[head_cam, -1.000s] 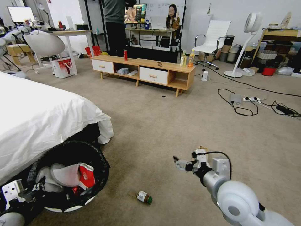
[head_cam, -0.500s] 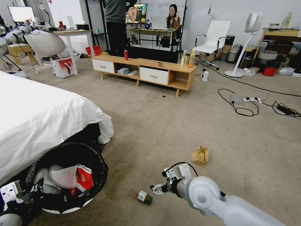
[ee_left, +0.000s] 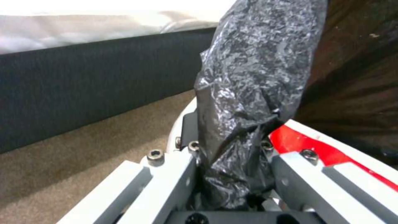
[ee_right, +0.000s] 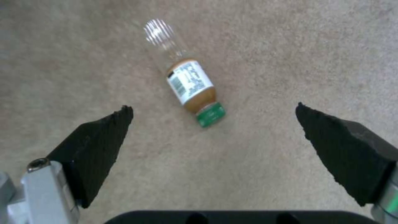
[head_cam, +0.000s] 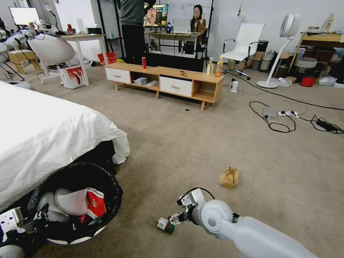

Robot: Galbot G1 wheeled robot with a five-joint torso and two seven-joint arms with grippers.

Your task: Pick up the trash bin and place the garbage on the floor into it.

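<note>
Right tool (ee_right: pixel 213 113) is hanging w/ black pads spread wide, straddling the small brown green-capped bottle (ee_right: pixel 191 88) lying sideways on the beige carpet floor (head_cam: pixel 186 150), prob. lining up a grab. Left tool (ee_left: pixel 232 174) is pinching the black bag rim of the round white trash bin (head_cam: pixel 77 200), holding it near the white-sheeted bed (head_cam: pixel 46 132), mouth up for drops. Tan paper bag (head_cam: pixel 229 177) is lying farther off.

Beige carpet (head_cam: pixel 186 143) throughout. White-sheeted bed (head_cam: pixel 46 132) at 9 o'clock. Low wooden TV cabinet (head_cam: pixel 165 82) at 12, white drawers. Desks (head_cam: pixel 82 37) behind it, white office chair (head_cam: pixel 243 43) and standing fan (head_cam: pixel 283 46) at 1–2. Black cables (head_cam: pixel 286 120) at 3.
</note>
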